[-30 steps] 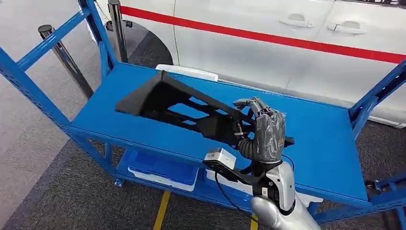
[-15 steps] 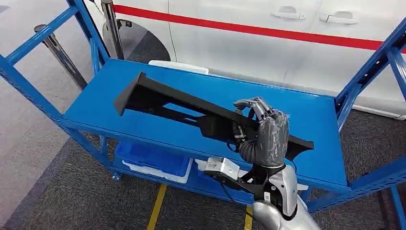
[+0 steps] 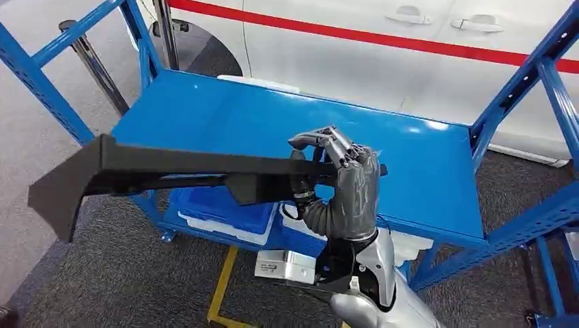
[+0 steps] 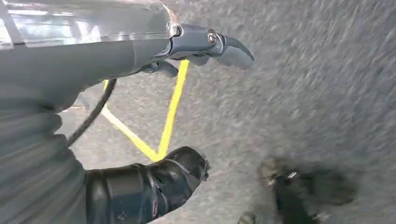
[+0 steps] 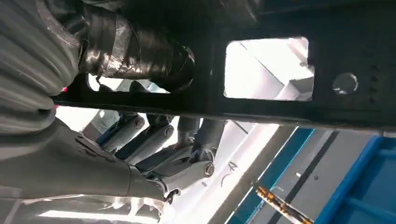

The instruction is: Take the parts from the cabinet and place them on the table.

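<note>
One part is off the cabinet so far as you can see: the long black bracket [image 3: 171,167] is clear of the blue shelf [image 3: 423,157] and hangs in the air, only its flared end reaching out past the shelf's near-left corner over the grey floor. You have the pick done; the carry and the set-down are left, and no table shows in these views, so I would judge you under halfway.

Your right hand [image 3: 341,184] has its fingers wrapped over the top of the bracket and its thumb under, gripping close to one end; the wide flared end sits far out to the left, well away from the grip. In the right wrist view the thumb [image 5: 135,51] crosses a dark bar of the bracket [image 5: 280,114] beside a square cut-out, with the fingers [image 5: 154,135] curled on the other side.

Your left hand [image 4: 154,186] hangs toward the floor with a yellow floor line [image 4: 173,112] beyond it; it holds nothing, its thumb and fingers apart.

Blue bins [image 3: 218,212] sit on the lower shelf, and a white car [image 3: 382,61] stands behind the rack.
</note>
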Controlling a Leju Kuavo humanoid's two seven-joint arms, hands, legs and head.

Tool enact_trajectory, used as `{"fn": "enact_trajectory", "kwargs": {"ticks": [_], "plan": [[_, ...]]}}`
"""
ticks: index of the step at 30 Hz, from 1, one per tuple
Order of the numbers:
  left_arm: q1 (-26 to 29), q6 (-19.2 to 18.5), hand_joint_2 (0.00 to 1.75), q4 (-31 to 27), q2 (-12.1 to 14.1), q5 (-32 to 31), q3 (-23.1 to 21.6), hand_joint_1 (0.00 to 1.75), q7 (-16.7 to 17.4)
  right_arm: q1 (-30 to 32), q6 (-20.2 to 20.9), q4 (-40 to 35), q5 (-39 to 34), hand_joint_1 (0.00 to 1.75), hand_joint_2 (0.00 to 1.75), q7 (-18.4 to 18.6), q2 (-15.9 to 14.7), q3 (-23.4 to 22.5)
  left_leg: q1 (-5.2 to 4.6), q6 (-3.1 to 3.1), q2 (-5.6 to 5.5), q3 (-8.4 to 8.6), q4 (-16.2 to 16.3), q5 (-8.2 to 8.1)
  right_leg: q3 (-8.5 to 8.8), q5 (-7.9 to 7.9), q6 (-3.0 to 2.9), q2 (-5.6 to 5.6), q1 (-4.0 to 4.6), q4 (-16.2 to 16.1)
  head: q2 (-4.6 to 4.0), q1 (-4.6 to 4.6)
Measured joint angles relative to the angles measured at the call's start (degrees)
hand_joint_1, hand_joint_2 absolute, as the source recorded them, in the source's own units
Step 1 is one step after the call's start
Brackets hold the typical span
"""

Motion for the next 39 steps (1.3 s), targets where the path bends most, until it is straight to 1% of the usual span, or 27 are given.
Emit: {"fn": "enact_trajectory", "kwargs": {"ticks": [2,3,4,7,8,10,11,12,13,15,17,18,19,20,22,23,25,27,28,29,31,32,33,34,37,38,39], "plan": [[-0.1,2.3,1.75,0.0,-0.9,-0.8,-0.1,0.00,2.0,1.6,0.0,-2.4,-0.8,1.75,1.75,1.4,-1.1,0.0,0.30,-0.56,-0.09,-1.53,1.0,0.54,6.52,2.74,0.30,-0.06,-0.31,-9.0,0.00,0.02],[-0.1,3.0,1.75,0.0,-1.0,-1.2,-0.2,0.00,2.5,2.4,-0.1,-3.8,-1.0,1.75,1.75,1.7,-1.7,-0.2,0.21,-1.00,-0.26,-2.07,1.3,0.81,8.85,0.28,0.29,0.01,-0.05,-13.1,0.00,0.07],[0.1,3.6,1.75,0.0,-1.5,-1.5,-0.2,0.00,2.8,3.4,0.0,-4.8,-1.6,1.75,1.75,2.1,-2.4,-0.4,0.19,-1.50,-0.31,-1.98,1.4,1.23,8.86,0.53,-0.45,0.24,0.38,-13.6,0.00,-0.13],[0.1,5.4,1.75,0.0,-2.6,-2.3,-0.6,0.00,1.7,8.2,0.0,-11.1,-6.4,1.75,1.75,1.8,-7.5,-3.9,0.14,-2.60,-0.65,-2.10,0.8,2.70,7.86,1.43,-1.57,0.01,0.66,-13.8,0.00,0.04],[0.2,5.4,1.75,0.0,-2.8,-2.3,-0.6,0.00,0.8,9.8,0.0,-12.4,-8.5,1.75,1.75,0.5,-9.0,-5.9,0.45,-2.80,-0.63,-2.38,1.3,1.93,7.54,2.29,-2.35,-0.31,0.04,-14.2,0.00,-0.02],[0.1,5.4,1.75,0.0,-2.9,-2.3,-0.6,0.00,-0.2,12.8,0.2,-14.5,-10.7,1.75,1.75,-1.5,-10.9,-10.0,0.50,-2.70,-0.53,-4.29,6.4,-5.39,5.99,3.60,-3.48,-0.36,0.34,-14.2,0.00,-0.04],[0.0,5.3,1.75,0.0,-3.0,-2.3,-0.7,0.00,-0.4,13.8,0.4,-15.3,-11.0,1.75,1.75,-1.9,-11.4,-11.1,0.51,-2.74,-0.55,-5.15,10.5,-8.70,5.20,4.24,-3.54,-0.31,0.47,-14.1,0.00,-0.02],[-0.1,5.3,1.75,0.0,-3.0,-2.3,-0.7,0.00,-0.5,14.5,0.5,-15.8,-11.2,1.75,1.75,-2.3,-11.9,-12.1,0.49,-2.86,-0.56,-5.88,14.8,-10.99,4.30,4.96,-3.61,-0.28,0.67,-14.0,0.00,-0.04],[-0.3,5.3,1.75,0.0,-2.9,-2.3,-0.7,0.00,-0.6,15.0,0.9,-16.1,-11.2,1.75,1.75,-2.5,-12.2,-12.8,0.50,-2.91,-0.56,-6.06,17.8,-11.35,3.58,5.58,-3.60,-0.27,0.82,-13.8,0.00,-0.04],[-0.5,5.3,1.75,0.0,-2.9,-2.2,-0.7,0.00,-0.6,15.5,2.5,-16.6,-11.3,1.75,1.75,-2.8,-12.4,-13.8,0.47,-2.65,-0.56,-3.63,17.7,-7.99,1.45,6.75,-3.45,-0.24,1.03,-13.2,0.00,-0.04],[-0.7,5.3,1.75,0.0,-2.9,-2.2,-0.7,0.00,-0.4,15.6,3.8,-16.9,-11.7,1.75,1.75,-2.9,-12.5,-14.5,0.25,-1.80,-0.59,3.03,9.6,-5.14,-0.37,7.81,-3.10,-0.08,1.23,-12.7,0.00,-0.04],[-0.9,5.3,1.75,0.0,-2.9,-2.1,-0.7,0.00,-0.2,15.6,4.0,-17.0,-11.9,1.75,1.75,-2.9,-12.6,-14.8,-0.02,-1.15,-0.64,6.94,4.2,-6.96,-0.83,8.28,-2.89,-0.14,1.21,-12.4,0.00,-0.04],[-1.0,5.3,1.75,0.0,-2.8,-2.0,-0.7,0.00,0.0,15.6,4.2,-17.2,-12.0,1.75,1.75,-3.0,-12.6,-15.1,-0.18,-1.16,-0.65,9.25,-0.1,-8.31,-1.16,8.71,-2.51,-0.16,1.40,-12.3,0.00,0.00],[-1.0,5.3,1.75,0.0,-2.8,-2.0,-0.7,0.00,0.1,15.6,4.4,-17.3,-12.0,1.75,1.75,-3.0,-12.6,-15.3,-0.44,-1.34,-0.67,8.42,0.5,-7.68,-0.90,9.36,-2.05,-0.40,1.21,-12.7,0.00,-0.02],[-1.0,5.3,1.75,0.0,-2.9,-2.0,-0.7,0.00,0.2,15.6,4.5,-17.3,-12.0,1.75,1.75,-3.1,-12.6,-15.8,-0.86,-0.77,-0.71,8.00,0.0,-6.66,-0.96,10.70,-1.23,-0.40,0.80,-13.3,0.00,0.00],[-0.8,5.3,1.75,0.1,-3.0,-2.0,-0.7,0.00,0.4,15.6,4.5,-17.3,-12.1,1.75,1.75,-3.2,-12.6,-15.8,-0.10,-0.26,-0.50,7.60,-0.9,-5.52,-1.29,10.84,-0.87,-0.30,0.92,-13.4,0.00,0.07],[-1.0,5.3,1.75,0.1,-3.1,-2.0,-0.7,0.00,1.2,15.7,4.8,-17.4,-12.2,1.75,1.75,-3.3,-12.8,-16.2,-0.28,0.76,0.07,6.00,-1.1,-3.91,-2.63,4.49,-0.56,-0.04,0.66,-9.8,0.00,0.07],[-0.9,5.3,1.75,0.1,-3.1,-2.1,-0.7,0.00,1.9,15.8,5.4,-17.4,-12.4,1.75,1.75,-3.3,-12.8,-16.6,-0.38,0.77,0.18,4.12,-1.0,-2.38,-4.29,-2.05,-0.08,-0.06,0.56,-1.8,0.00,0.02],[-0.9,5.3,1.75,0.1,-3.1,-2.1,-0.7,0.00,2.0,15.9,5.6,-17.4,-12.4,1.75,1.75,-3.3,-12.8,-16.7,-0.44,0.70,0.23,2.83,-0.8,-1.45,-4.73,-3.11,0.08,-0.06,0.55,2.1,0.00,0.02],[-0.9,5.4,1.75,0.1,-3.1,-2.1,-0.7,0.00,2.1,16.0,5.7,-17.4,-12.6,1.75,1.75,-3.3,-12.8,-16.9,-0.44,0.60,0.23,1.67,-0.7,-0.69,-4.32,-2.06,0.16,-0.05,0.54,3.8,0.00,0.02],[-0.9,5.4,1.75,0.1,-3.3,-2.1,-0.7,0.00,2.0,16.1,5.9,-17.4,-12.8,1.75,1.75,-3.3,-12.8,-17.3,-0.37,0.29,0.25,-0.64,-0.2,0.62,-0.43,2.61,0.21,-0.08,0.48,1.0,0.00,0.02],[-0.9,5.4,1.75,0.1,-3.3,-2.1,-0.7,0.00,1.9,16.1,6.1,-17.4,-12.8,1.75,1.75,-3.3,-12.8,-17.4,-0.35,0.06,0.24,-1.69,0.2,1.22,3.17,3.98,0.12,-0.09,0.47,-3.3,0.00,0.02],[-0.9,5.4,1.75,0.1,-3.3,-2.1,-0.7,0.00,1.7,16.1,6.7,-17.4,-12.8,1.75,1.75,-3.3,-12.8,-17.7,-0.35,-0.21,0.22,-2.31,0.7,1.75,7.48,2.83,-0.12,-0.08,0.46,-8.9,0.00,0.02],[-0.9,5.3,1.75,0.1,-3.5,-2.1,-0.7,0.00,1.5,16.1,7.0,-17.4,-12.7,1.75,1.75,-3.3,-12.8,-17.8,-0.58,-0.64,0.05,-2.82,1.0,2.16,10.78,0.00,-0.44,-0.06,0.97,-14.6,0.00,0.02],[-0.9,5.3,1.75,0.1,-3.5,-2.1,-0.7,0.00,1.2,16.3,7.5,-17.3,-12.6,1.75,1.75,-3.3,-12.8,-18.4,-0.34,-1.58,0.15,-2.81,0.2,4.10,9.95,0.34,-1.56,0.02,1.32,-15.0,0.00,-0.02],[-0.7,5.2,1.75,0.1,-3.5,-2.0,-0.7,0.00,0.8,16.4,7.7,-17.3,-12.6,1.75,1.75,-3.2,-12.8,-18.6,-0.65,-2.15,0.07,-3.07,0.2,4.43,9.51,1.22,-2.31,-0.04,0.83,-15.6,0.00,0.07],[-0.7,4.8,1.75,0.1,-3.3,-1.9,-0.7,0.00,-0.3,16.4,8.0,-17.2,-12.8,1.75,1.75,-3.3,-12.7,-18.6,-0.32,-2.38,-0.03,-4.07,1.9,2.85,8.86,1.85,-2.72,-0.40,0.75,-15.8,0.00,-0.02]]}}
